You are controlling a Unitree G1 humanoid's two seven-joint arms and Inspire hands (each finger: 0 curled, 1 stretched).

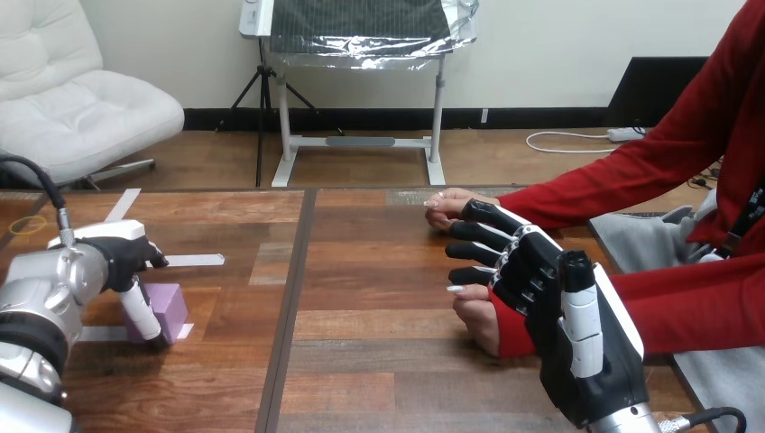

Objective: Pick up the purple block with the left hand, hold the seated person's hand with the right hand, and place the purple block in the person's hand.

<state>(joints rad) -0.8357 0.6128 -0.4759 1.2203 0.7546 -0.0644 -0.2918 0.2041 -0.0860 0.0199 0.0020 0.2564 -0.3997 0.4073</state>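
At nine o'clock on the bench (379, 361), the left hand (108, 257) is down at the purple block (170, 307); I cannot tell if it grips. Seat it squarely before lifting. At three o'clock the right hand (577, 343) lies wide over the person's hand (476, 323)

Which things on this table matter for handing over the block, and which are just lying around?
Part of the job:
purple block
left hand
right hand
the person's farther hand
the person's nearer hand

Just lying about:
white tape strips
thin yellow ring
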